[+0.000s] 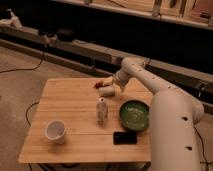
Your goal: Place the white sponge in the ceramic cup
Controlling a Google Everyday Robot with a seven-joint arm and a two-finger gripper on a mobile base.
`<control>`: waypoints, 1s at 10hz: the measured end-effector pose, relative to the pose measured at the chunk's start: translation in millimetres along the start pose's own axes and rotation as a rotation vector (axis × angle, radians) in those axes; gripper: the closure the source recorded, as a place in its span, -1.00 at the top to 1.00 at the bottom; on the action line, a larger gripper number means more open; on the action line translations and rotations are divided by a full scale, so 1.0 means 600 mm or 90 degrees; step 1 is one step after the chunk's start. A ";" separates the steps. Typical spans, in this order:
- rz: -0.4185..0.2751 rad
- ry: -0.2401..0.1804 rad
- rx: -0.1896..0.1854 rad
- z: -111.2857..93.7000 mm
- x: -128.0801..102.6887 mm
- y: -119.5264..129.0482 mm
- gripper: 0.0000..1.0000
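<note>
The white sponge (106, 91) is a small off-white block lying flat on the far half of the wooden table (70, 105), a little right of its middle. The gripper (113, 85) sits just at the sponge's far right side, jaws spread. The ceramic cup (55, 131) is plain, white and round. It stands upright near the table's near left corner, well apart from the sponge.

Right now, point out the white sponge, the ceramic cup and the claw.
white sponge (106, 92): camera view, middle of the block.
ceramic cup (55, 135): camera view, outer wall below the rim.
claw (113, 83): camera view, its tip, just behind the white sponge.
</note>
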 end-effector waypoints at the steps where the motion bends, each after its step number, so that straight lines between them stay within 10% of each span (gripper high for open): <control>1: -0.008 0.000 0.003 0.001 -0.003 0.000 0.60; 10: -0.086 -0.023 0.031 0.019 -0.032 0.024 0.60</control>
